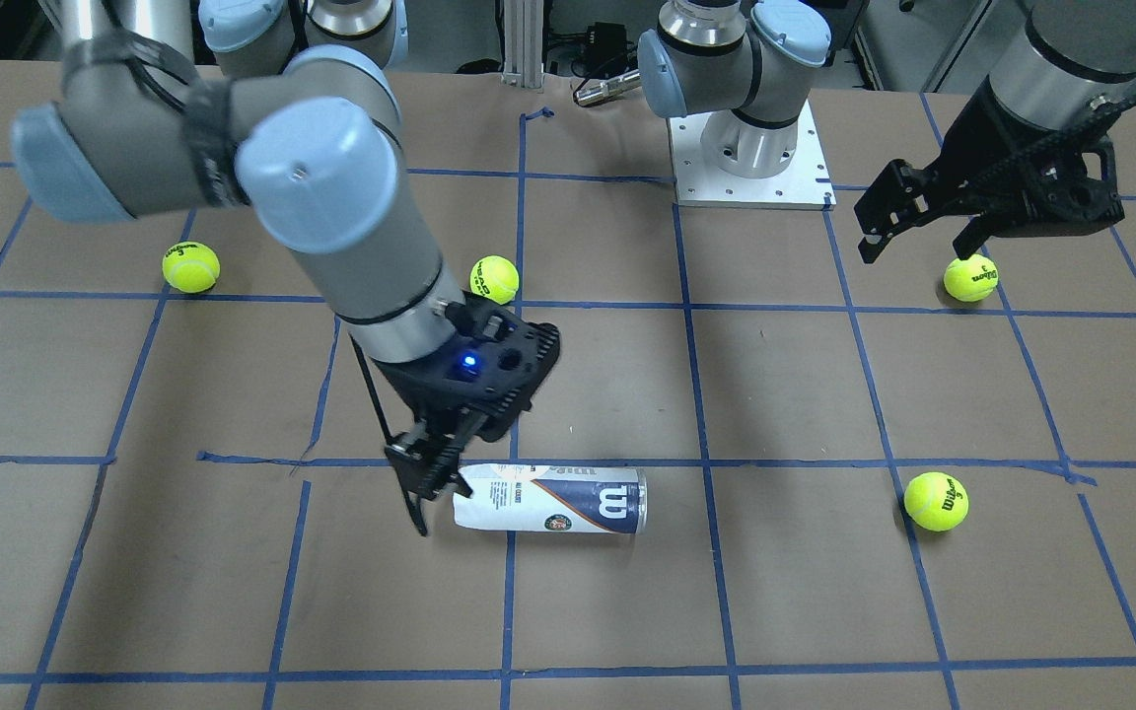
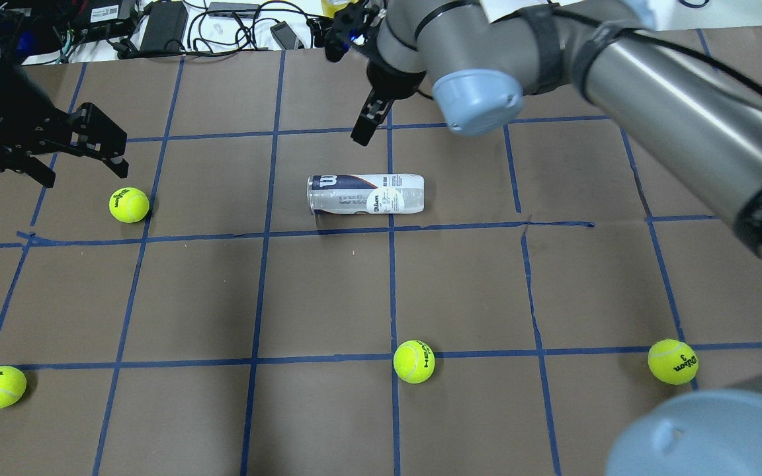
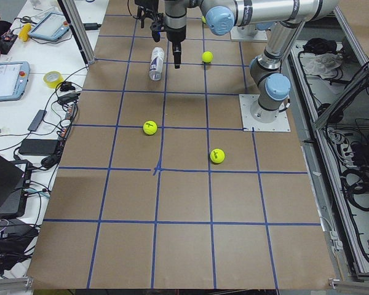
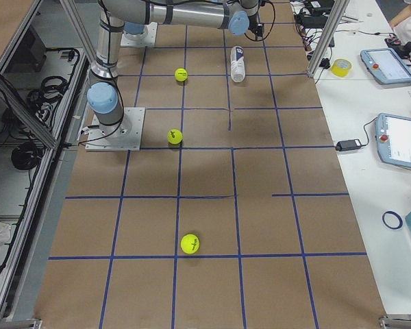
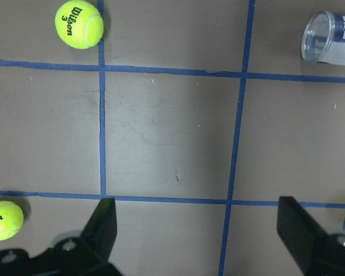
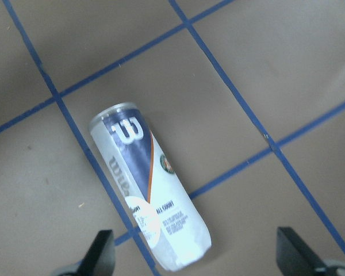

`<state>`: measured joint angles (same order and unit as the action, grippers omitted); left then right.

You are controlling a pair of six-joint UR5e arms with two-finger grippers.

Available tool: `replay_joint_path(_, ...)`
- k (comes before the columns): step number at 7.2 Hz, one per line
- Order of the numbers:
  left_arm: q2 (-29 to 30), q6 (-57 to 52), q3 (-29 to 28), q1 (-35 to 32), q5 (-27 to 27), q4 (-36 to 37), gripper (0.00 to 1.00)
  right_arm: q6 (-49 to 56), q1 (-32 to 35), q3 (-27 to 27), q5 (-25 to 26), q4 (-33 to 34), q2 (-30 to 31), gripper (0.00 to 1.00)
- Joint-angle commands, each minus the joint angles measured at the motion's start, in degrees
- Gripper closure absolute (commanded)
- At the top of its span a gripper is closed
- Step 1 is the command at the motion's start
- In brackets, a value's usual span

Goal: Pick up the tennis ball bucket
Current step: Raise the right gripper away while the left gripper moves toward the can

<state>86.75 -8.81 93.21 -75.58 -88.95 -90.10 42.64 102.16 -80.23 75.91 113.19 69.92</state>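
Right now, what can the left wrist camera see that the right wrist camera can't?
Only the left wrist view shows tennis balls, one top left, another bottom left. Only the right wrist view shows the whole side of the tennis ball bucket and its Wilson label. Both show the bucket lying down, blue tape lines and open fingers at the bottom.

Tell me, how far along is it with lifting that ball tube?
Nothing is done yet: the tennis ball bucket lies on its side on the table. In hand: the right claw hangs open above it, not gripping. Left to do: come down, close and lift. The left claw is open, off by a tennis ball.
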Motion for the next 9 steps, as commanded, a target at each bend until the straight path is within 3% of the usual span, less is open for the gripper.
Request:
replay_joint_path(1,4.19,3.07,0.83,-0.36,4.88,6.31,0.00,-4.82,-6.33,-0.19,6.14,-14.34,12.89,0.00)
replay_joint_path(2,7.17,7.36,1.01,-1.84,13.28,10.69,0.00,-12.59,-7.14,-0.10,12.62,-18.67,18.18,0.00)
replay_joint_path(3,10.59,8.88,1.62,-3.94,15.36,16.21,0.00,-21.71,-7.50,-0.19,15.04,-19.06,20.67,0.00)
replay_joint_path(5,17.88,9.25,3.02,-7.64,19.13,27.73,0.00,-23.39,-10.47,-0.19,13.67,-22.11,18.94,0.00)
replay_joint_path(6,21.40,9.68,3.12,-7.83,22.03,31.52,0.00,-23.30,-14.32,-0.19,10.26,-23.53,17.19,0.00)
replay_joint_path(7,24.22,10.65,3.12,-8.62,25.72,33.30,0.00,-23.74,-17.40,-0.28,8.57,-24.16,16.83,0.00)
replay_joint_path(9,28.97,10.83,3.20,-11.34,26.19,35.33,0.00,-29.24,-19.89,-0.37,8.56,-25.65,17.26,0.00)
